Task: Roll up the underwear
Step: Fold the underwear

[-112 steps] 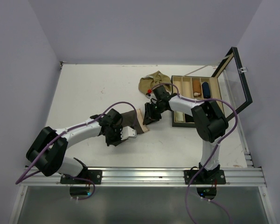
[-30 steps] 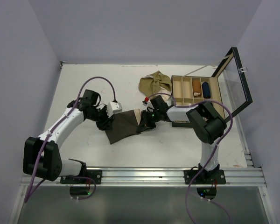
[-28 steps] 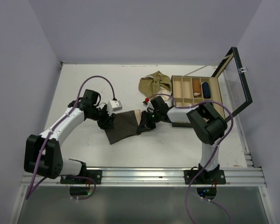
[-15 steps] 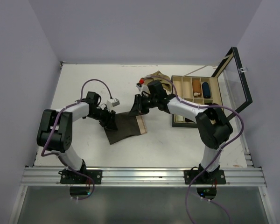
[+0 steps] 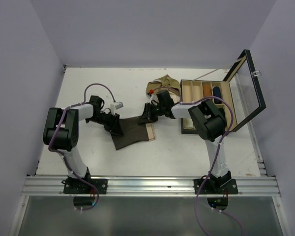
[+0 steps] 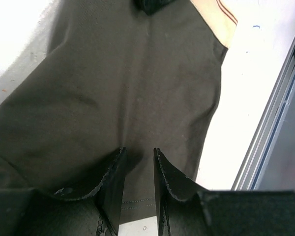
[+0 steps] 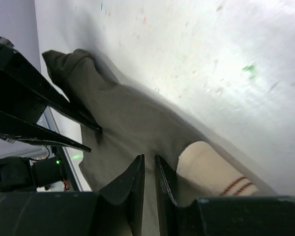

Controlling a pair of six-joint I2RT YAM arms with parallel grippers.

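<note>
Top view, brown underwear: the brown underwear [image 5: 130,133] lies flat mid-table, its waistband [image 5: 148,132] at the 3 o'clock end.
Top view, grippers: the left gripper [image 5: 115,127] is down at its 9 o'clock edge and the right gripper [image 5: 146,114] at its 1 o'clock corner.
Top view, tan underwear: the tan underwear [image 5: 162,86] is heaped at 12 o'clock, just beside the box [image 5: 206,81].
Left wrist: the fingers [image 6: 113,179] are partly open over the dark cloth. Pinching? Cannot tell.
Right wrist: the fingers [image 7: 135,179] show a narrow gap over cloth beside the waistband [image 7: 211,169]. Grip? Cannot tell.
</note>
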